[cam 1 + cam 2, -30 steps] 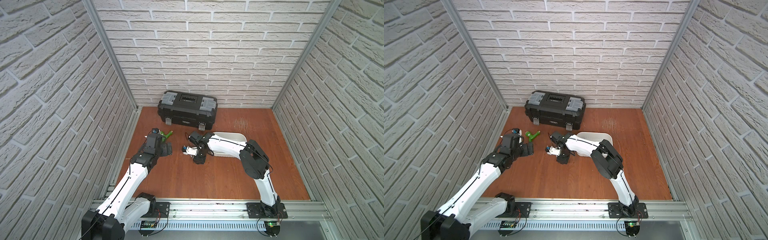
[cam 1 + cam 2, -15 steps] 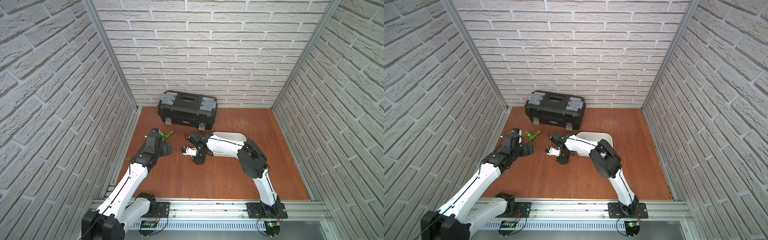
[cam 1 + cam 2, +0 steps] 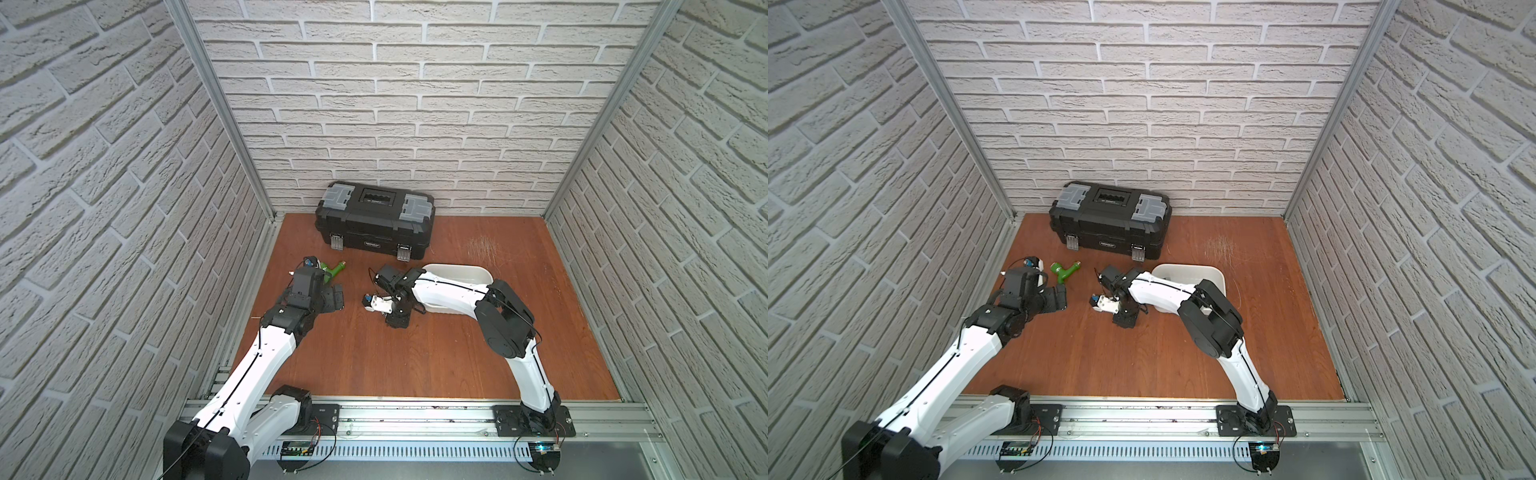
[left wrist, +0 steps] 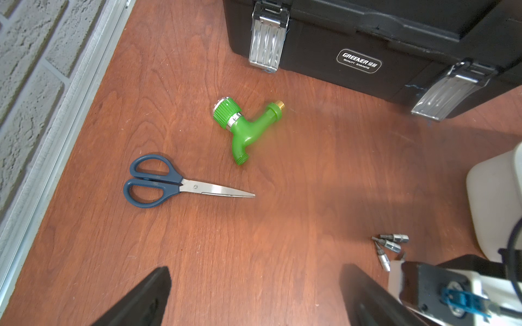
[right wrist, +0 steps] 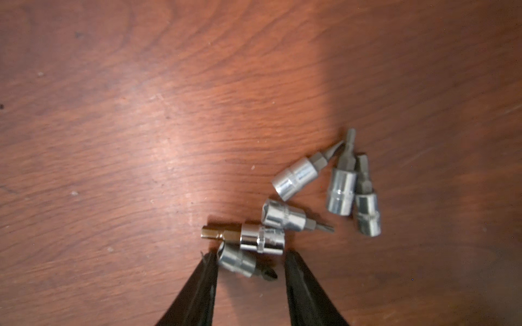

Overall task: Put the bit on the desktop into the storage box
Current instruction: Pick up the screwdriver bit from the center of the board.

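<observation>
Right arm: base at the near right of the desk (image 3: 415, 365), elbow raised, forearm stretched left across the near wall of the storage box (image 3: 478, 272), wrist bent down. The right claw (image 3: 397, 322) points straight down at mid-desk, tips at the surface.

In the right wrist view, six silver bits (image 5: 341, 192) lie loose on the desk, close together and some touching. The right claw (image 5: 250, 262) stands partly open, astride one bit (image 5: 237, 261). One finger (image 5: 207, 271) touches its socket end, and a slim gap shows at the other finger. The bit lies flat, not lifted, just left of the storage box.

Left arm: reaches from the near left base toward the far left. The left claw (image 4: 254, 299) is wide open and holds nothing, well above the desk. Beyond it lie scissors (image 4: 169, 183) and a green tap (image 4: 245, 127), with the black toolbox (image 3: 374, 220) at the far wall.
</observation>
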{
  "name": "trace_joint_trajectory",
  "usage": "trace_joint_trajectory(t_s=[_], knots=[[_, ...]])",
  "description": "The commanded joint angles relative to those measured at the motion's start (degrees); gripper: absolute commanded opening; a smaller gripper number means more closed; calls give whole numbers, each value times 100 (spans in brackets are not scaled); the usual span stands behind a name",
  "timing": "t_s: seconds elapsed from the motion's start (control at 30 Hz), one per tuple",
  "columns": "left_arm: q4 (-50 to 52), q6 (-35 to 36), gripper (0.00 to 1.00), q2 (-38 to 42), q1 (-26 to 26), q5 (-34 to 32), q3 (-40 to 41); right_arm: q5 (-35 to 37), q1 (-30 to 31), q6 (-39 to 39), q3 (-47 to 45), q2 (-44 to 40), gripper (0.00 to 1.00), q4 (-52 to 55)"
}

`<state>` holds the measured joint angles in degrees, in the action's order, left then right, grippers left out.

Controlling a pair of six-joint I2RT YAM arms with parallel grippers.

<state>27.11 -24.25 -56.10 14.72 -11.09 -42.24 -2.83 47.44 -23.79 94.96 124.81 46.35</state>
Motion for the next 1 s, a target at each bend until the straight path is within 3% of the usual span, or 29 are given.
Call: trace_joint_trajectory(t_s=[0.0, 0.3, 0.97], knots=[[4, -58, 98, -23, -40, 25, 40, -139, 144, 76, -214, -104, 42, 102], [-13, -66, 98, -76, -44, 53, 36, -81, 221, 138, -487, -273, 34, 10], [-22, -71, 98, -128, -40, 70, 13, -15, 231, 269, -1063, -948, 4, -193]])
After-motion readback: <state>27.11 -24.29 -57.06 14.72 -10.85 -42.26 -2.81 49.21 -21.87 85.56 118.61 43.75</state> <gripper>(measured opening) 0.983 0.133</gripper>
